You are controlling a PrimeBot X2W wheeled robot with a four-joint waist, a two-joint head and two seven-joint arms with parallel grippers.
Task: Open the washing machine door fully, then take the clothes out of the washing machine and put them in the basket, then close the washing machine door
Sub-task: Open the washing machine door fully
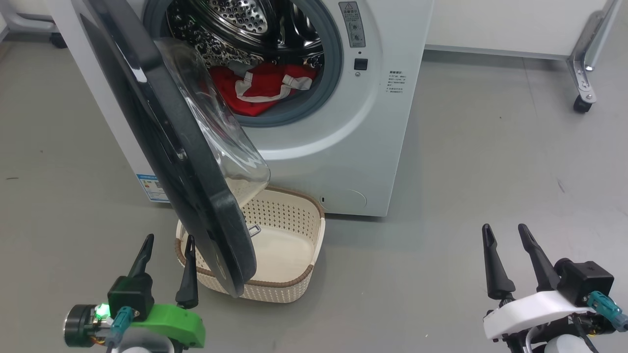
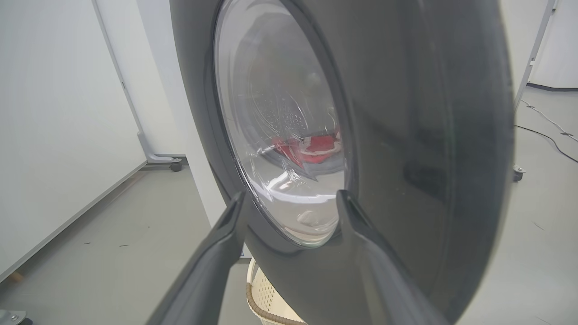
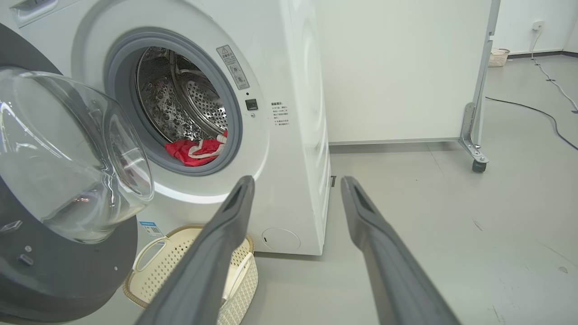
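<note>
The white washing machine (image 1: pixel 343 147) stands ahead, and its door (image 1: pixel 162 147) is swung partway out, with the black rim and glass bowl over the basket (image 1: pixel 294 255). Red clothes (image 1: pixel 265 93) with white trim lie in the steel drum. My left gripper (image 1: pixel 169 240) is open, just short of the door's outer face (image 2: pixel 406 135), holding nothing; the clothes (image 2: pixel 316 146) show through the glass. My right gripper (image 1: pixel 504 229) hangs open and empty over bare floor to the right. In the right wrist view the right gripper (image 3: pixel 298 180) faces the washer (image 3: pixel 293 113), door (image 3: pixel 67 280), clothes (image 3: pixel 196 151) and basket (image 3: pixel 185 253).
A white panel on a metal castor frame (image 1: pixel 584 73) stands at the back right, and the castor (image 3: pixel 478 164) rests on the grey floor. A black cable (image 3: pixel 533 110) runs across the floor far right. A second small basket (image 3: pixel 499 56) sits in the distance.
</note>
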